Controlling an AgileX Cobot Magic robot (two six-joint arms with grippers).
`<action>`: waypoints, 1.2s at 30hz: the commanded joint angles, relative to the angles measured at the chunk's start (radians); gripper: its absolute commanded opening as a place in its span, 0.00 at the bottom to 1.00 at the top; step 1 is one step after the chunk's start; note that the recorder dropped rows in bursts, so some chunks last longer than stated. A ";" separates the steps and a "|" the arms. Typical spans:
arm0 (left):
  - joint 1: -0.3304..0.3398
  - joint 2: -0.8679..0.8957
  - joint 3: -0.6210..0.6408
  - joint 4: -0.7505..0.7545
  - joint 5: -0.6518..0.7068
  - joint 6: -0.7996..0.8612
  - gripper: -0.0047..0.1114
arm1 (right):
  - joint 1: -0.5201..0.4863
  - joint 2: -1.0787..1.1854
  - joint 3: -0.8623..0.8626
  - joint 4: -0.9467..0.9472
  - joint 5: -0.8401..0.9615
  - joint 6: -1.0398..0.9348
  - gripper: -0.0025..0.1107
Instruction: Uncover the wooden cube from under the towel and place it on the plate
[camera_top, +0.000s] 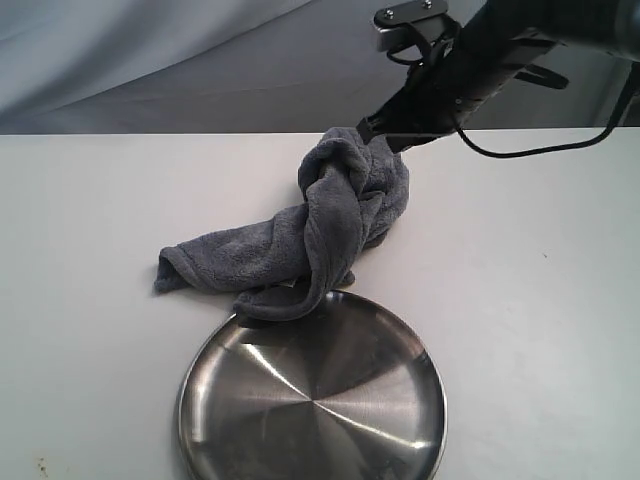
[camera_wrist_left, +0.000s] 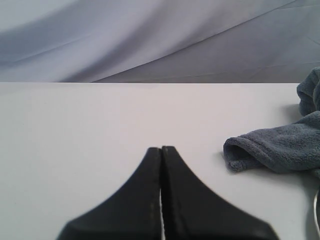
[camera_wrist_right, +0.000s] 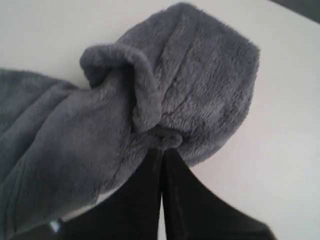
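The dark grey towel stands bunched and twisted on the table by my right gripper, which is shut on nothing. Its lower end trails on the table and touches the far rim of the shiny steel plate. The wooden cube is hidden; I see it in no view. My left gripper is shut with nothing in it, low over the bare table, with one end of the towel to its side. The left gripper is out of the exterior view.
The white table ends at a far edge just behind the towel, with grey draped cloth beyond. The right arm and its cable reach in from the upper right.
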 joint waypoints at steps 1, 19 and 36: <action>-0.005 -0.003 0.000 0.002 -0.011 -0.002 0.04 | 0.006 -0.001 -0.005 0.049 0.084 -0.103 0.02; -0.005 -0.003 0.000 0.002 -0.011 -0.002 0.04 | 0.260 -0.001 -0.005 0.119 -0.260 -0.212 0.02; -0.005 -0.003 0.000 0.002 -0.011 -0.002 0.04 | 0.095 -0.001 -0.005 0.182 -0.360 -0.141 0.02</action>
